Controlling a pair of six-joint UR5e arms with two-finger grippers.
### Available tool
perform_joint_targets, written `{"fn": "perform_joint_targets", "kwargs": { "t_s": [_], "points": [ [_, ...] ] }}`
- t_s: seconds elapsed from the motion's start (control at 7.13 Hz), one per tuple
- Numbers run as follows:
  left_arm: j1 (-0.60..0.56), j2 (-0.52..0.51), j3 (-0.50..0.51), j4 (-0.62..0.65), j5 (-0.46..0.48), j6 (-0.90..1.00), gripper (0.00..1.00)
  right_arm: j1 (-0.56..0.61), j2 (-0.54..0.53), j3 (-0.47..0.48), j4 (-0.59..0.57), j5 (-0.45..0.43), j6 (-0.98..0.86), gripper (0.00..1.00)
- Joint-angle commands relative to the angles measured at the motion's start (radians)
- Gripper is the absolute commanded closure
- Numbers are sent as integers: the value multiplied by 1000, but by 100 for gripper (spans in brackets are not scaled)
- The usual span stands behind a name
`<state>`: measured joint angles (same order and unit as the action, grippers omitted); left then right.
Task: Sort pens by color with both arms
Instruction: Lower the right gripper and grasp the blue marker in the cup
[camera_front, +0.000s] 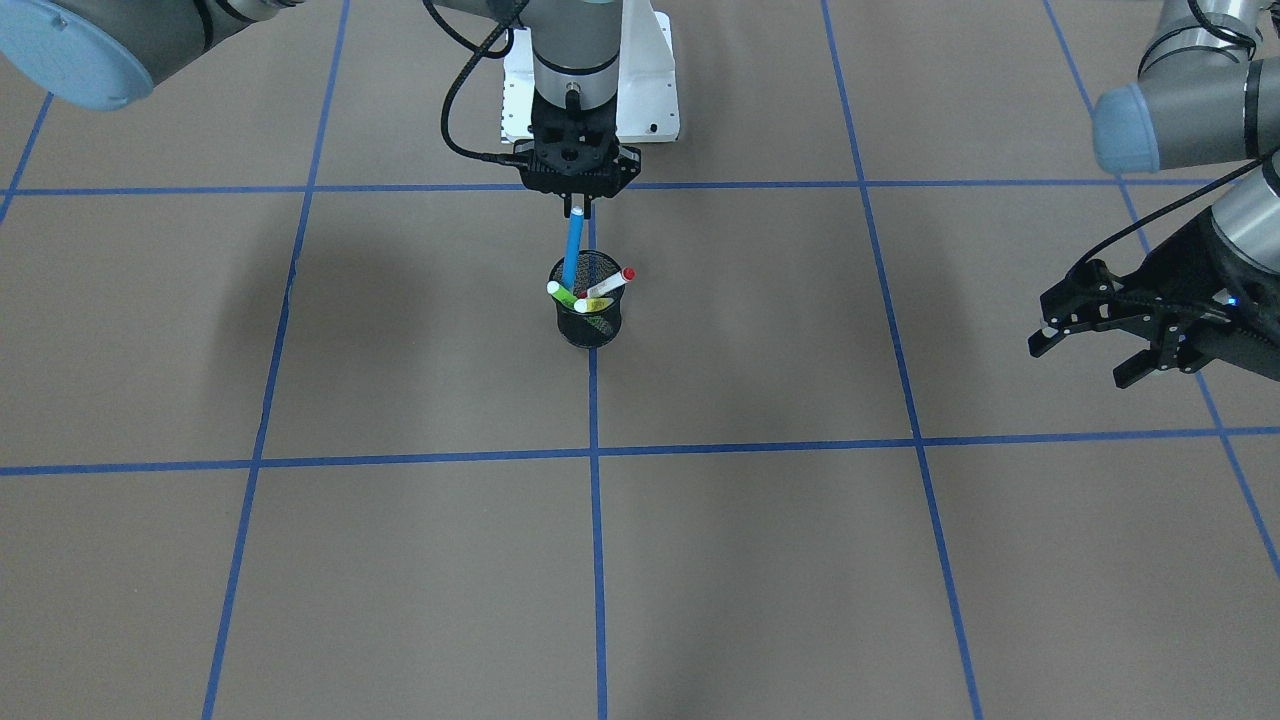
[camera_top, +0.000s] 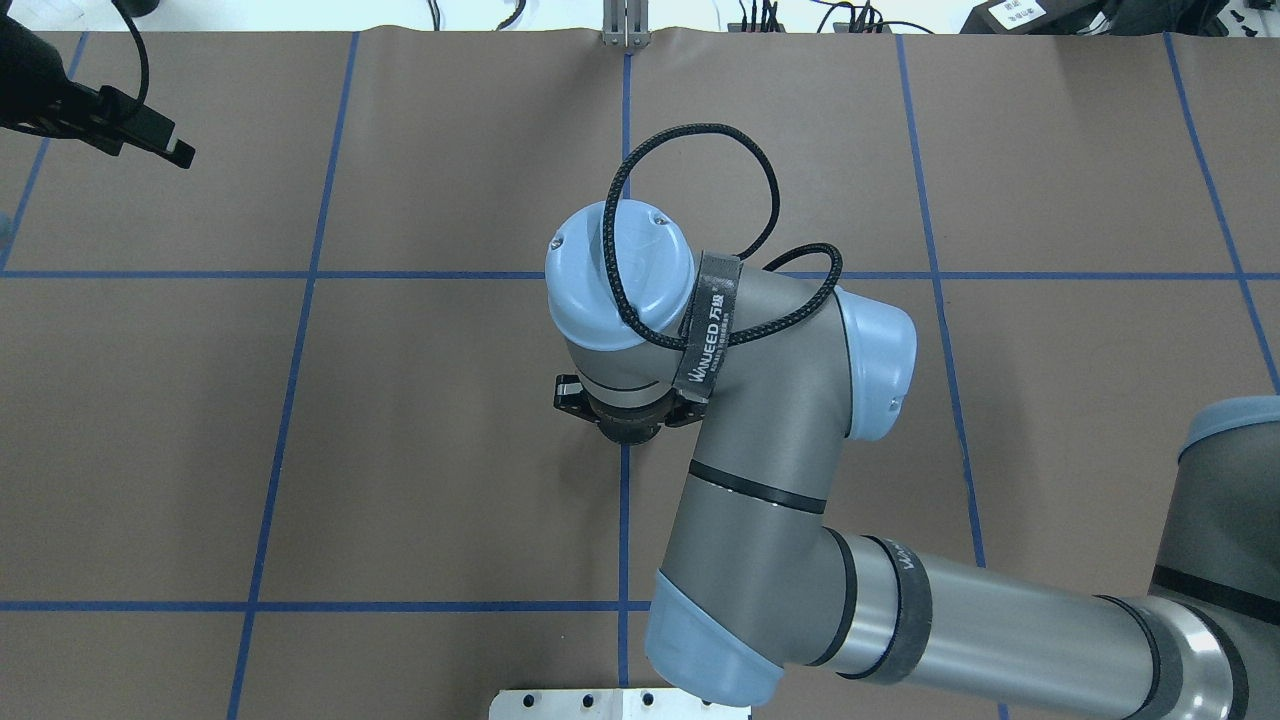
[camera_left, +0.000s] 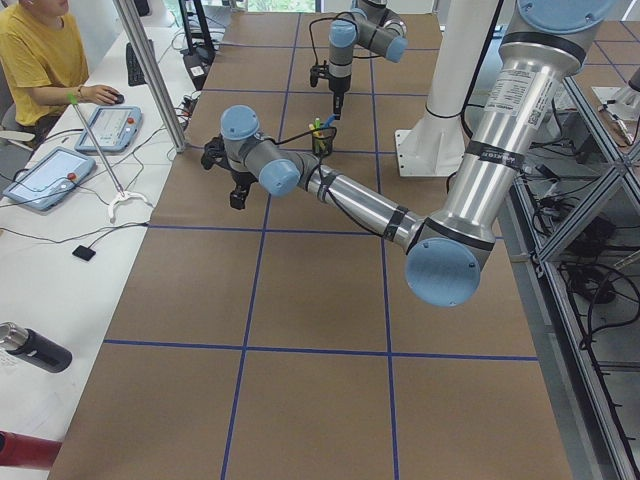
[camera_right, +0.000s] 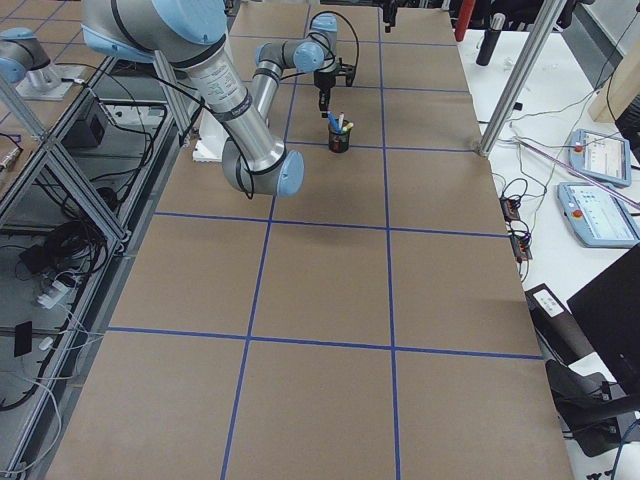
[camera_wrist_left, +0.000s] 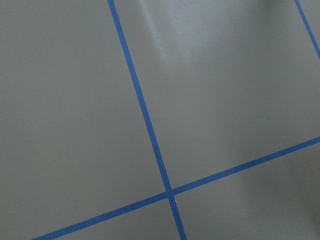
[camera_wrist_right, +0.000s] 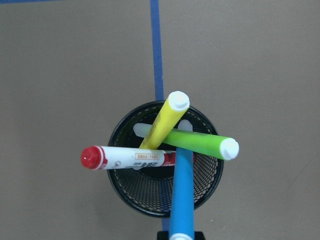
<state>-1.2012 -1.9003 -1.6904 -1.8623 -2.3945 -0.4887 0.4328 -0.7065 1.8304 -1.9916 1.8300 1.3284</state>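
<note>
Front-facing: right pincer (camera_front: 578, 209) grips blue pen (camera_front: 572, 252).

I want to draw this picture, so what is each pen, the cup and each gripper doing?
blue pen: nearly upright, top end gripped, lower end in the cup.
green pen: leaning in the cup.
yellow pen: leaning in the cup.
red-capped pen: leaning in the cup.
cup: upright, holding all four pens.
right gripper: shut on blue pen.
left gripper: open, empty.

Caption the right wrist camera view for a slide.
Right gripper holds slim blue pen in black mesh cup beside yellow pen, green pen, red-capped white pen.
</note>
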Motion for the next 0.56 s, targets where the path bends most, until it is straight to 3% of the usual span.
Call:
{"fn": "perform_joint_targets", "kwargs": {
  "t_s": [0.0,0.42],
  "points": [
    [0,-2,0,0,0,-1,0,6,40,95,-126,0,0,100],
    [0,-5,0,0,0,-1,0,30,53,161,-161,-12,0,100]
  ]
}}
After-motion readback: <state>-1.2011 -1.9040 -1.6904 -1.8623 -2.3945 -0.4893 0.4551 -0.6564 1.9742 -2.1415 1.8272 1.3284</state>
